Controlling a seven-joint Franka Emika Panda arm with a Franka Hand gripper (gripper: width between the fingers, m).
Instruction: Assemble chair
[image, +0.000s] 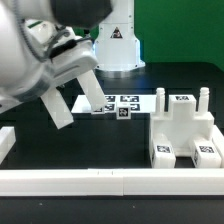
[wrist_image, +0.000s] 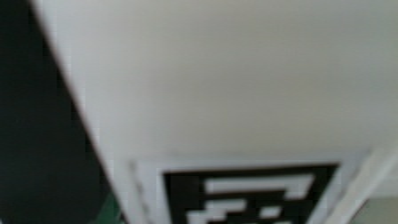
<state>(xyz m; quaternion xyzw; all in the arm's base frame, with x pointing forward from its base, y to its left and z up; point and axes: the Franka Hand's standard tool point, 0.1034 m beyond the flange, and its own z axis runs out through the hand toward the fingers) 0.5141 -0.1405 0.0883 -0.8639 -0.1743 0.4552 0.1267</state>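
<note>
My gripper (image: 66, 80) hangs over the table at the exterior view's left, shut on a long white chair piece (image: 57, 108) that slants down towards the table. That piece (wrist_image: 214, 90) fills the wrist view, its black-and-white tag (wrist_image: 249, 197) very close, and it hides my fingers there. At the exterior view's right stands the partly joined chair (image: 184, 132), a white boxy body with upright posts and tags on its front. A small tagged white block (image: 122, 114) lies near the middle.
The marker board (image: 112, 100) lies flat behind the small block. A long white border rail (image: 110, 181) runs along the front, with a short one (image: 6, 143) at the left. The arm's white base (image: 116, 45) stands at the back.
</note>
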